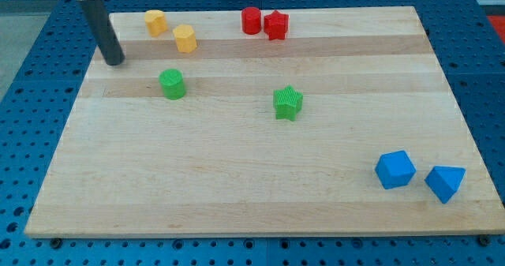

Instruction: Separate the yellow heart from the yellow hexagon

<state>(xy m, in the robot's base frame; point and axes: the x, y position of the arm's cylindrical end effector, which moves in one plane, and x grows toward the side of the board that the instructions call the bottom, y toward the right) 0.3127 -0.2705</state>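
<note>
Two yellow blocks sit near the view's top left of the wooden board [237, 187]. One yellow block [155, 22], heart or hexagon I cannot tell, lies at the upper left. The other yellow block [185, 39] lies just to its lower right, a small gap between them. My tip [115, 61] rests on the board to the left of and below both yellow blocks, roughly a block-width or two away, touching neither.
A green cylinder [172, 84] lies below the yellow pair. A green star [288, 103] sits mid-board. A red cylinder [251, 20] and red star [276, 25] touch at the top. A blue cube [394, 170] and blue wedge [445, 182] lie bottom right.
</note>
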